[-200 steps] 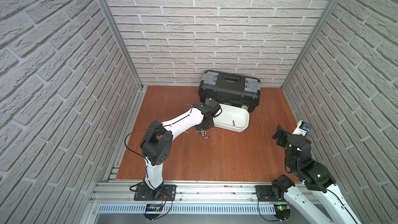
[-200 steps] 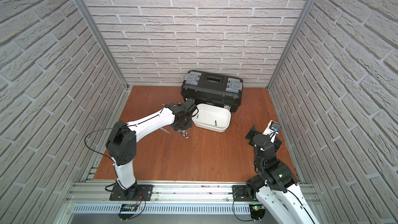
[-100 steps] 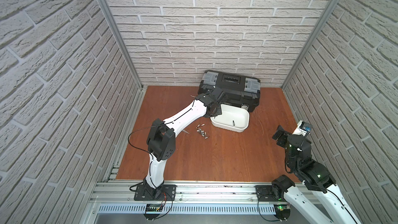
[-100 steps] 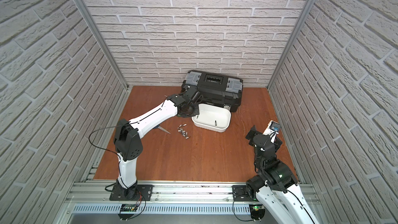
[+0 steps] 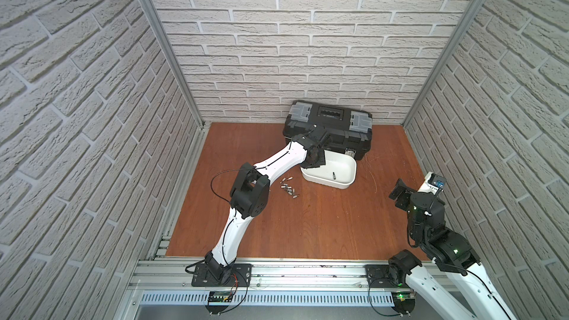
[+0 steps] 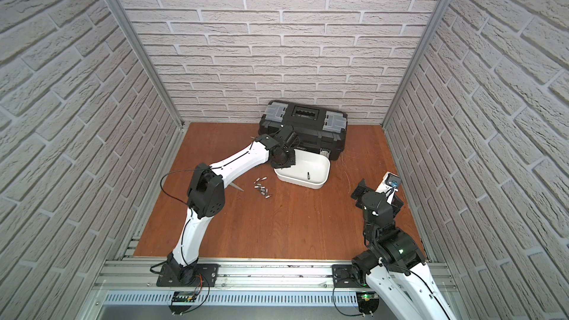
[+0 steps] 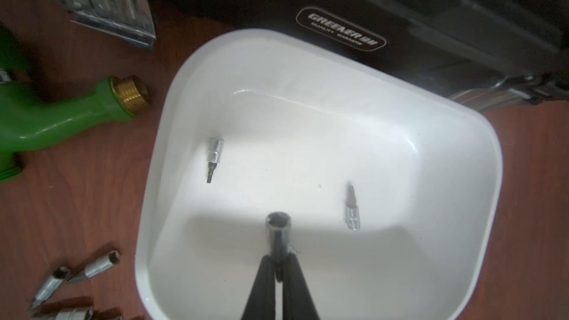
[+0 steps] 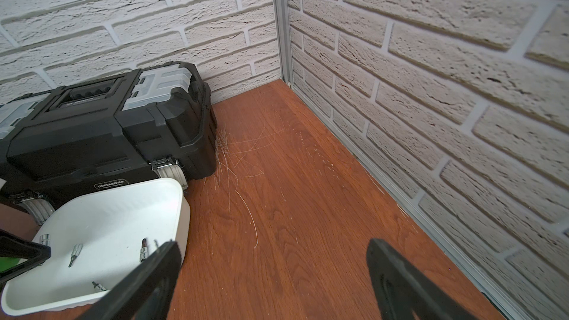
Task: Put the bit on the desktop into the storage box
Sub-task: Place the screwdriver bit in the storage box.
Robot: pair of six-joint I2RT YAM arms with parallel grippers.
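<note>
My left gripper (image 7: pixel 278 261) is shut on a silver bit (image 7: pixel 278 229) and holds it over the white storage box (image 7: pixel 172 112). Three more bits (image 7: pixel 214 155) lie on the box floor. In both top views the left gripper (image 5: pixel 312 164) (image 6: pixel 281 163) hangs over the left end of the storage box (image 5: pixel 345 180) (image 6: pixel 308 183). Several loose bits (image 5: pixel 288 186) (image 6: pixel 261 186) (image 7: pixel 95 267) lie in a heap on the desktop (image 5: pixel 308 226), left of the box. My right gripper (image 8: pixel 274 250) (image 5: pixel 400 192) stands open and empty above bare wood at the right side.
A black toolbox (image 5: pixel 331 124) (image 6: pixel 304 121) (image 8: pixel 92 136) stands against the back wall, touching the storage box's far side. A green plastic fitting with a brass thread (image 7: pixel 61 115) lies beside the box. Brick walls close in three sides.
My left arm has risen from the heap of bits and swung back-right, so its gripper now hangs over the storage box with a bit in it. The right arm has not moved.
</note>
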